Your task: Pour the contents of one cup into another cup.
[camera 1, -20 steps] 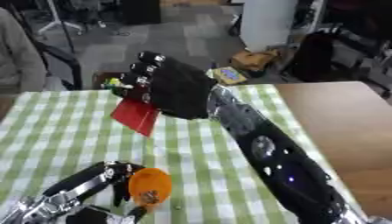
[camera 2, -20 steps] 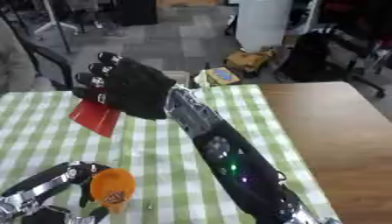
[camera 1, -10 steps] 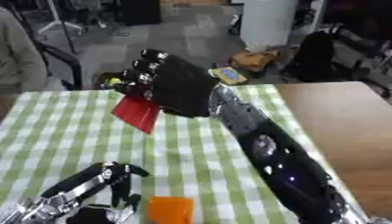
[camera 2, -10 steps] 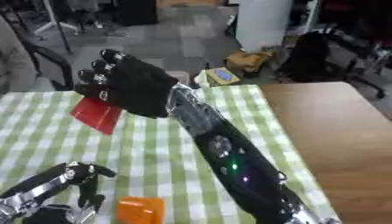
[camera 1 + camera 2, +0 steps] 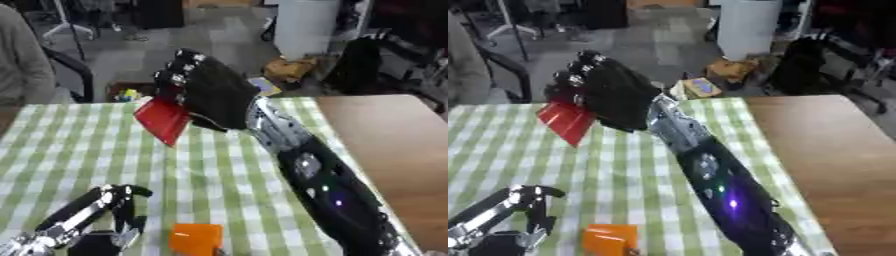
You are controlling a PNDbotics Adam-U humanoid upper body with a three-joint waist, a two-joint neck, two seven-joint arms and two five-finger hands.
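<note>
My right hand (image 5: 213,95) reaches in from the lower right and hangs above the far half of the table. Its fingers are curled round a red cup (image 5: 163,120), which is tilted and held off the cloth. An orange cup (image 5: 196,239) lies on its side on the checked cloth at the near edge, with its inside hidden. My left hand (image 5: 92,216) lies at the lower left, just left of the orange cup and apart from it. Its fingers are relaxed and hold nothing.
A green and white checked cloth (image 5: 79,150) covers the table. A bare brown tabletop (image 5: 394,130) adjoins it on the right. Beyond the far edge are chairs, a white bin (image 5: 747,25) and boxes on the floor.
A second ago the orange cup lay tipped in my left hand; it now lies on its side on the cloth and the hand has let go. The right hand with the red cup has barely moved.
</note>
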